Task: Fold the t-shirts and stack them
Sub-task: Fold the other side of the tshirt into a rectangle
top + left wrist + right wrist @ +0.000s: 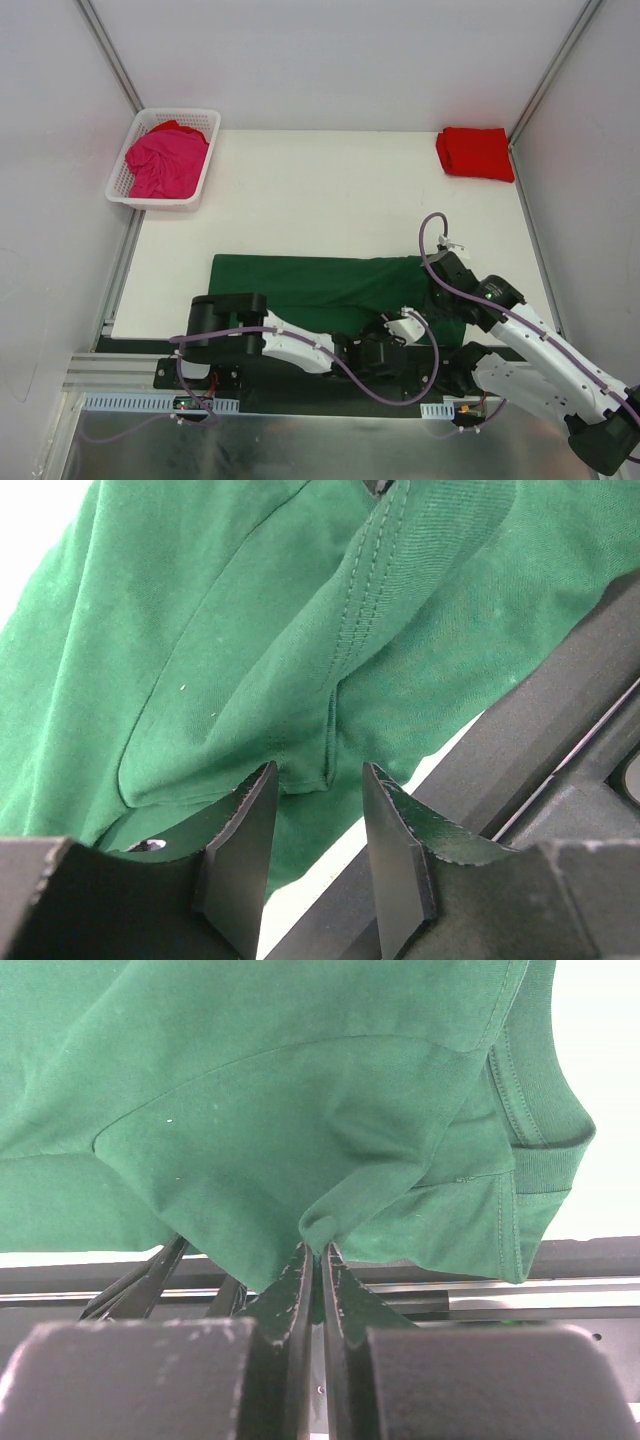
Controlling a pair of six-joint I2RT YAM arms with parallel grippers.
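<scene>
Your left gripper (318, 778) stands open, clamping nothing, at the green t-shirt (200, 630) lying along the table's (330, 190) near edge. Your right gripper (318, 1252) pinches its fabric. Lift now and that single hold may skew the fold.

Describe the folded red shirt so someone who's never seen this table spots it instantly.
On the white table, go to the far right corner. The bright red cotton t-shirt lies there alone, folded into a compact rectangle. The magenta pink t-shirt is bunched in the white lattice basket far left; the dark green t-shirt sprawls along the near edge.
</scene>
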